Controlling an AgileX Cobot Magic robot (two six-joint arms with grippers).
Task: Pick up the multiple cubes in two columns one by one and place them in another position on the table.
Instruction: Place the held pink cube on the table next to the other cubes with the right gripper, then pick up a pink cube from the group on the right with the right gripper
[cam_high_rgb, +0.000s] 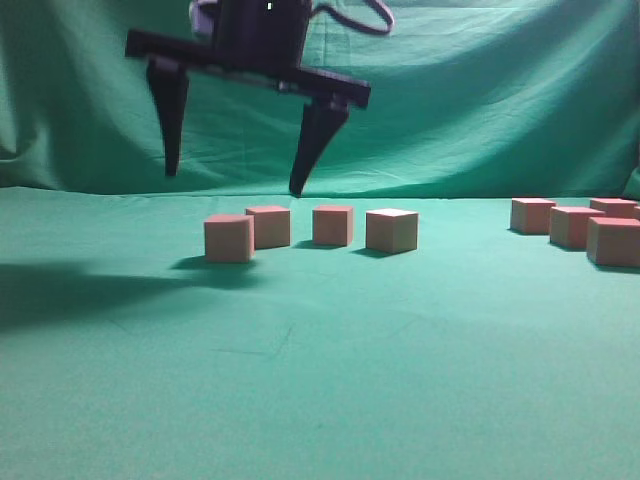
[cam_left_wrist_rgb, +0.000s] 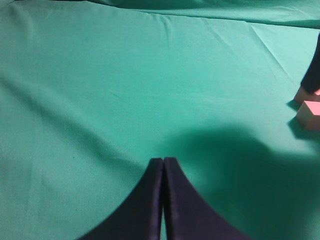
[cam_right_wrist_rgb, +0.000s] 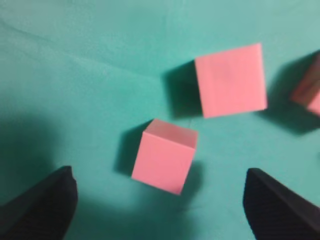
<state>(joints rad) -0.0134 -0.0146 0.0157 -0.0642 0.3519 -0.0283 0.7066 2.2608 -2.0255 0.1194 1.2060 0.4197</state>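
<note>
Four salmon cubes lie in a loose row mid-table: (cam_high_rgb: 229, 238), (cam_high_rgb: 269, 226), (cam_high_rgb: 333, 225), (cam_high_rgb: 392, 230). Another cluster of cubes (cam_high_rgb: 575, 227) sits at the far right. My right gripper (cam_high_rgb: 233, 182) hangs open above the left end of the row, holding nothing. In the right wrist view, one cube (cam_right_wrist_rgb: 164, 159) lies on the cloth between and ahead of the spread right gripper (cam_right_wrist_rgb: 159, 175), a second cube (cam_right_wrist_rgb: 231, 80) beyond it. My left gripper (cam_left_wrist_rgb: 163, 160) is shut and empty over bare table (cam_left_wrist_rgb: 125, 90). A cube (cam_left_wrist_rgb: 310, 114) shows at that view's right edge.
A draped green cloth backdrop (cam_high_rgb: 480, 90) closes off the rear. A third cube (cam_right_wrist_rgb: 310, 90) peeks in at the right wrist view's right edge. The right gripper casts a dark shadow (cam_high_rgb: 80, 285) on the teal cloth at left.
</note>
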